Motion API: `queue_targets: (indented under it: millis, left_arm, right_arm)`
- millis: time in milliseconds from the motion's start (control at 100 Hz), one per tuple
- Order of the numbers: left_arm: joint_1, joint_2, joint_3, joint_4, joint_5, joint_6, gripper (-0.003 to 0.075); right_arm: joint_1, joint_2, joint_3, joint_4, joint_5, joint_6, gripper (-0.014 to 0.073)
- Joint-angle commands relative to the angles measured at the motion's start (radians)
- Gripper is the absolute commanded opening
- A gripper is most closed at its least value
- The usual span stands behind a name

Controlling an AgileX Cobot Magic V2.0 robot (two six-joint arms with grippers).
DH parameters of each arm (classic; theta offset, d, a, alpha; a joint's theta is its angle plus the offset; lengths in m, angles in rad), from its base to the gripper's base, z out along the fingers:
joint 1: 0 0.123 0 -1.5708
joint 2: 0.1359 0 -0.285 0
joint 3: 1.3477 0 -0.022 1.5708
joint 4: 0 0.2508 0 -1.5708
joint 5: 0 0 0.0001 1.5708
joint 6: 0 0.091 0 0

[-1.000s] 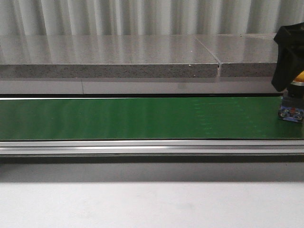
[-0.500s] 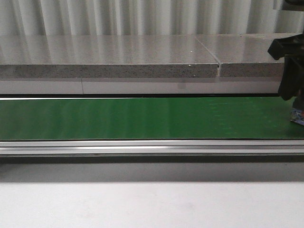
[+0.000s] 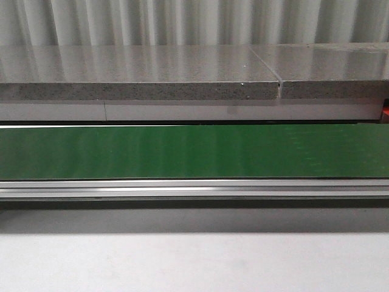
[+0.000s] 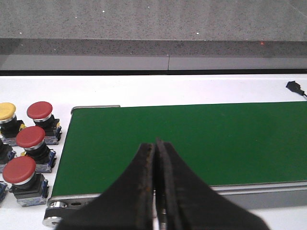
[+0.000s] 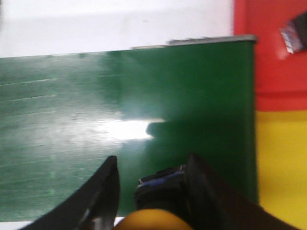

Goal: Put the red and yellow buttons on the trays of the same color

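The right gripper holds a yellow button between its dark fingers, which close on the button's black body — the yellow cap shows at the frame's lower edge. It hangs above the green conveyor belt, near the belt's end. Past that end, at about 3 o'clock from the gripper, lies the yellow tray; the red tray sits at about 1 o'clock with one button base on it.

The left gripper has its fingers pressed together on nothing, above the belt. On the white desk at 9 o'clock stand three red buttons and another yellow one.
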Motion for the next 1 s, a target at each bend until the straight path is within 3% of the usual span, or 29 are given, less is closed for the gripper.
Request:
queue_targets:
  millis: [0,150,290,590,990]
  left_arm:
    - [-0.008,0.004,-0.027,-0.009,-0.075,-0.001,-0.002]
    - [-0.008,0.004,-0.027,-0.009,-0.075,-0.001,-0.002]
    - [-0.008,0.004,-0.027,-0.009,-0.075,-0.001,-0.002]
    - [-0.008,0.004,-0.027,-0.009,-0.075,-0.001,-0.002]
    - [-0.01,0.004,-0.027,-0.009,-0.075,-0.001,-0.002]
  right_arm:
    - [-0.1,-0.04,-0.029,0.001,-0.021,0.025,0.014]
    - [-0.26,-0.033,-0.027,0.001,-0.074,0.093,0.014]
    - [-0.338,-0.019,0.004,0.001,-0.165,0.133,0.014]
    - [-0.361,0.08,0.101,0.001,-0.306,0.136,0.014]
    - [-0.378,0.213,0.103,0.001,-0.36,0.136,0.014]
